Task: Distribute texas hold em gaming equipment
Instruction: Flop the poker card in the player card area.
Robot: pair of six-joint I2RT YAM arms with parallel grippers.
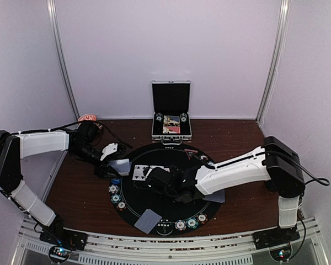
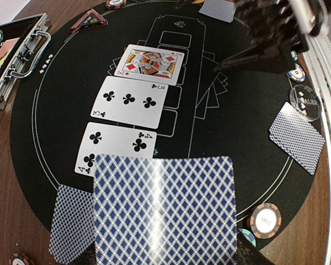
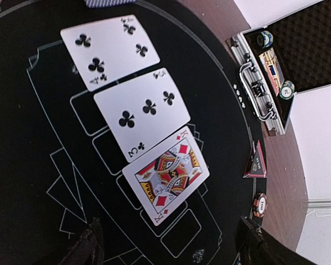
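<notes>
My left gripper (image 1: 117, 163) is shut on a face-down deck of playing cards (image 2: 163, 210) with a blue diamond back, held just above the left part of the round black mat (image 1: 171, 212); its fingers are hidden under the deck. Three face-up cards lie in a row on the mat: four of clubs (image 2: 116, 148), three of clubs (image 2: 129, 102) and king of diamonds (image 2: 150, 61). My right gripper (image 3: 171, 248) is open and empty, hovering just past the king (image 3: 166, 175). Striped chips (image 1: 115, 193) sit along the mat's left and front rim (image 1: 187, 223).
Face-down cards lie at the mat's front (image 1: 146, 221), right (image 1: 214, 196) and left (image 2: 71, 221). The open silver case (image 1: 171, 113) stands behind the mat. A red triangular marker (image 3: 255, 161) and an orange chip (image 3: 259, 204) sit near the far rim. The walls are close.
</notes>
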